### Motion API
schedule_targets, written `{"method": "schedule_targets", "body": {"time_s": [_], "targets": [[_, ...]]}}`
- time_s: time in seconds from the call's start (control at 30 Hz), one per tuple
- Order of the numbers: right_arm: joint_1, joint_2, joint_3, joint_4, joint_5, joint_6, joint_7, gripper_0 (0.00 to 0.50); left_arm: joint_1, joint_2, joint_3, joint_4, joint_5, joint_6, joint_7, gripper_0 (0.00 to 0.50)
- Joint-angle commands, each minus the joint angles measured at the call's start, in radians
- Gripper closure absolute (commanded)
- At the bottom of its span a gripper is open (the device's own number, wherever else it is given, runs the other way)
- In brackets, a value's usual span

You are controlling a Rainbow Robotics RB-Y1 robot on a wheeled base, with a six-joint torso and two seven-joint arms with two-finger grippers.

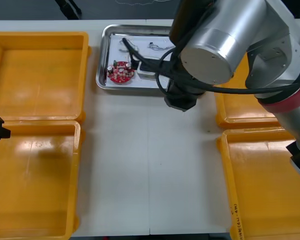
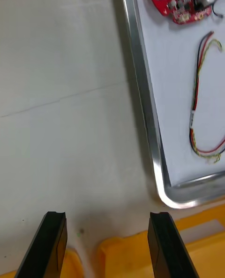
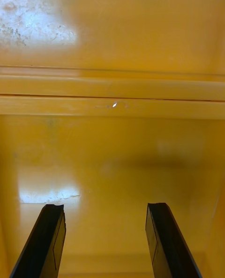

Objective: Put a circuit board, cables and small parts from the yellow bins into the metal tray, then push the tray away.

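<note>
The light table (image 1: 150,170) has a plain, matte, off-white top. A thin seam (image 1: 149,175) runs straight across it from the near edge toward the far side, dividing the bare middle into two panels. In the right wrist view the table (image 2: 65,71) shows a faint seam (image 2: 61,100) slanting across its surface, and a small dark speck (image 2: 81,231) lies on it. Beyond the table's far edge is a dark floor (image 1: 30,10), and two black slanted bars (image 1: 69,7) stand there; what they belong to cannot be told.
</note>
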Motion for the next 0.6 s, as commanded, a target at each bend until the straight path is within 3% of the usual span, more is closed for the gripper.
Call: {"method": "schedule_targets", "body": {"time_s": [0.03, 0.2, 0.6], "targets": [[0.084, -0.069, -0.117, -0.095, -0.029, 0.040, -0.100, 0.000, 0.016, 0.042, -0.007, -0.031, 0.008, 0.006, 0.004, 0.000], [0.173, -0.106, -0.210, -0.190, -0.049, 0.082, -0.184, 0.000, 0.016, 0.042, -0.007, -0.031, 0.008, 0.006, 0.004, 0.000], [0.418, -0.213, -0.465, -0.343, -0.173, 0.082, -0.352, 0.000, 0.016, 0.042, -0.007, -0.031, 0.008, 0.006, 0.004, 0.000]]}}
